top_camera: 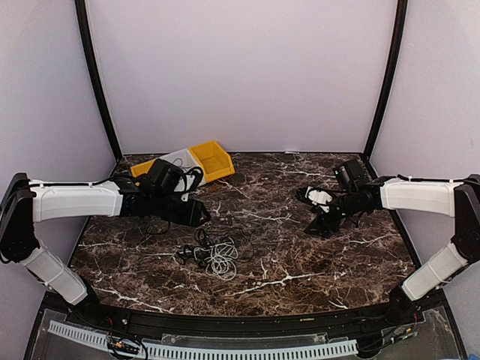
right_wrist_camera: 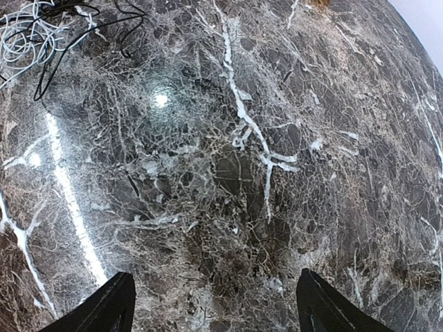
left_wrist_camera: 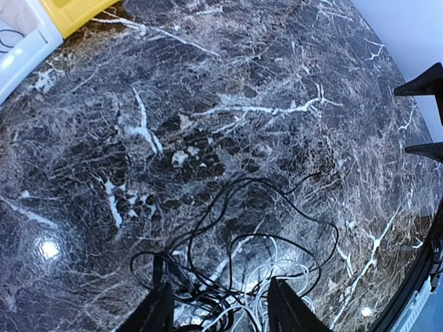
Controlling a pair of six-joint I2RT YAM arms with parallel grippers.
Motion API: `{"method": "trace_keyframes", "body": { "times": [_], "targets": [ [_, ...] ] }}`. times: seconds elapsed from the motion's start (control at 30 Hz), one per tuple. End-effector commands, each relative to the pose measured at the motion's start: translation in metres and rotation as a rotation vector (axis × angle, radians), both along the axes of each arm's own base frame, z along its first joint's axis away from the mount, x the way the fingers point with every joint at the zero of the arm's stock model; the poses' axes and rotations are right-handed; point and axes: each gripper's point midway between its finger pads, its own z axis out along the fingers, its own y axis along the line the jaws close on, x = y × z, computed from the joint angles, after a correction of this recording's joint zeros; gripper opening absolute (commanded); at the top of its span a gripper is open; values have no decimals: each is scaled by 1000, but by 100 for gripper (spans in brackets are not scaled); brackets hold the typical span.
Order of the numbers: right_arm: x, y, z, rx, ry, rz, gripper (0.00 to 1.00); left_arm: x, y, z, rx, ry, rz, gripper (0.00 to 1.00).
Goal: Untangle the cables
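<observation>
Black and white cables (left_wrist_camera: 228, 277) lie just under my left gripper (left_wrist_camera: 220, 290), released, nearer arm; right gripper (right_wrist_camera: 216, 277) released, well apart.

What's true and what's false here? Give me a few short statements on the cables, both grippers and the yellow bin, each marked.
1. The cables lie in one tangle on the table. True.
2. The right gripper holds a cable. False: it is open over bare marble, with nothing between its fingers.
3. The yellow bin sits at the table's far edge. True.
4. The tangle is all white. False: black and white cords are mixed.
5. The left gripper is open, close to the tangle. True.
</observation>
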Motion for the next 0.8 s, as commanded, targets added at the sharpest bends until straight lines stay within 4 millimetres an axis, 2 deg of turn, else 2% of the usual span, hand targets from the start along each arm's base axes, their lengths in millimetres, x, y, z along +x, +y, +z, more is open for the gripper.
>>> {"method": "trace_keyframes", "body": {
  "times": [0.0, 0.23, 0.43, 0.77],
  "targets": [
    [2, 6, 4, 16, -5, 9, 82, -18, -1, -19, 50, 81, -10, 48],
    [0, 6, 2, 12, -2, 15, 82, -44, -20, -25, 20, 96, -145, 48],
    [1, 5, 2, 6, -5, 15, 82, -52, -17, -38, 66, 115, -158, 46],
    [0, 5, 1, 4, 0, 16, 82, -58, -20, -42, 63, 139, -184, 27]
  ]
}}
